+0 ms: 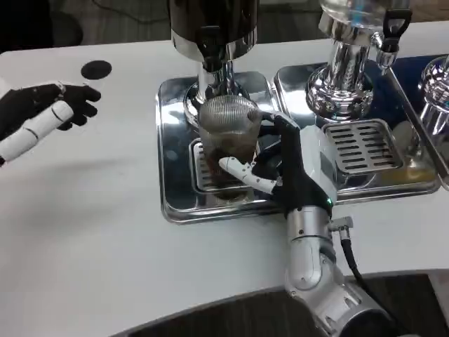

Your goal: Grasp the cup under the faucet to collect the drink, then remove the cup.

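A clear ribbed cup [228, 137] holding dark drink stands on the drip grate of the left silver tray [172, 151], right under the black dispenser's faucet [210, 60]. My right hand [291, 165] wraps the cup from its right side, with the thumb across the front and fingers behind it. At the far left, my left hand [45, 112] hovers over the white table with its fingers loosely curled and nothing in them.
A second dispenser [351, 63] with a black tap stands on the right silver tray [365, 151], which has its own grate. A third dispenser's base [436, 88] shows at the right edge. A black round mark [96, 69] lies on the table at the back left.
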